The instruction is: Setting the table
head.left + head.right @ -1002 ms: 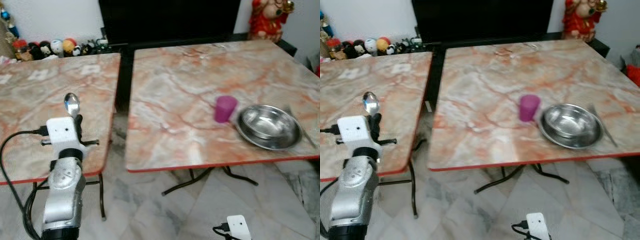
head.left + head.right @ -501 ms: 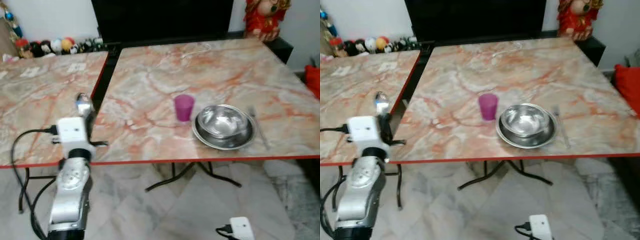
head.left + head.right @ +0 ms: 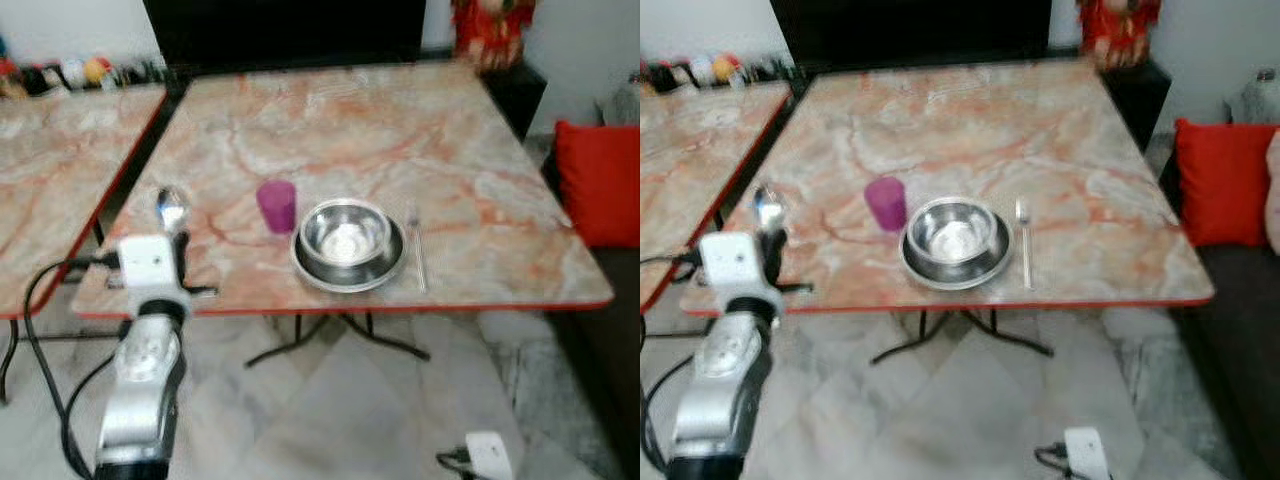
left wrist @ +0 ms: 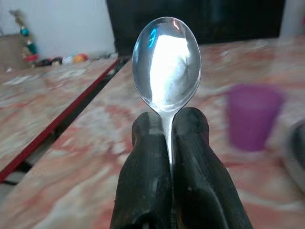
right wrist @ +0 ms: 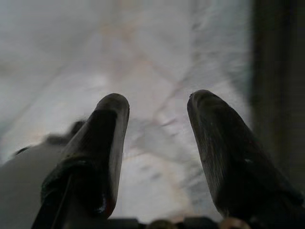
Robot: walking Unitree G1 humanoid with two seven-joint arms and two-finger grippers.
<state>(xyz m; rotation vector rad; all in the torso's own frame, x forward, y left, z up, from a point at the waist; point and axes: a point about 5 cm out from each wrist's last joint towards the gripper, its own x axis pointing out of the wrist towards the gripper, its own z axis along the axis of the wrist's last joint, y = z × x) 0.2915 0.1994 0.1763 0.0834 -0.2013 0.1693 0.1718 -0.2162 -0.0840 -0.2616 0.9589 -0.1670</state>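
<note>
Polished steel spoon (image 4: 166, 64), bowl upright, handle pinched between the closed fingers of the left gripper (image 4: 170, 126) above the near-left edge of the marble-patterned table (image 3: 350, 130). Right gripper (image 5: 157, 114) hangs open over pale tiled floor (image 3: 360, 410). Red cushion (image 3: 1223, 180) at right.

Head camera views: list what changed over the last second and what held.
The camera swung right: the two tables slid left in the picture and a red cushion came into sight. Nothing on the table moved, nothing was grasped or released. The left gripper stays shut on the spoon, held upright. The purple cup, bowl on its plate and fork lie as before.
</note>
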